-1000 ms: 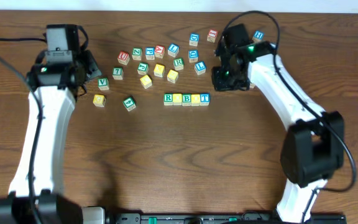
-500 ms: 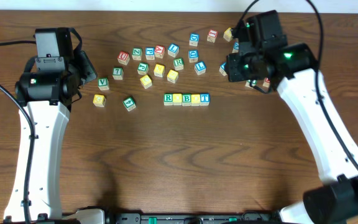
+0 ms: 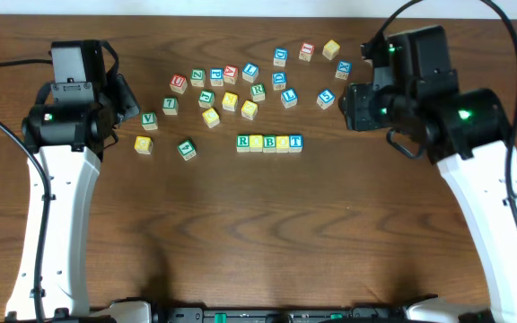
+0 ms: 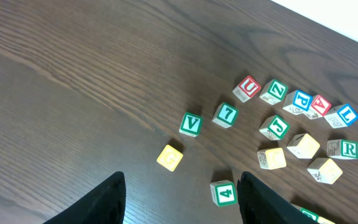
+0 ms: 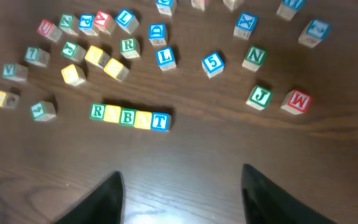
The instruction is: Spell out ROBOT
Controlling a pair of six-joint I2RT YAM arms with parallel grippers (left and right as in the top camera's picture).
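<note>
- My left gripper (image 4: 179,208) hung above the dark wooden table (image 4: 73,93), its two black fingers spread apart with nothing between them.
- My right gripper (image 5: 182,199) was also spread and empty, raised over bare wood.
- The row of five small wooden alphabet cubes (image 3: 269,142) lay straight near the table's middle, each cube touching the next, well apart from both grippers.
- Left to right in the overhead view it ran: green-framed R cube (image 3: 243,141), first yellow cube (image 3: 256,142), green-framed B cube (image 3: 269,142), second yellow cube (image 3: 282,142), blue-framed T cube (image 3: 295,142).
- The yellow faces looked too faint for me to read; possibly they carried letters.
- The scattered loose cubes (image 3: 230,101) sat beyond the row.
- A green-framed 4 cube (image 4: 224,193) lay on the table to the right of my left gripper.
</note>
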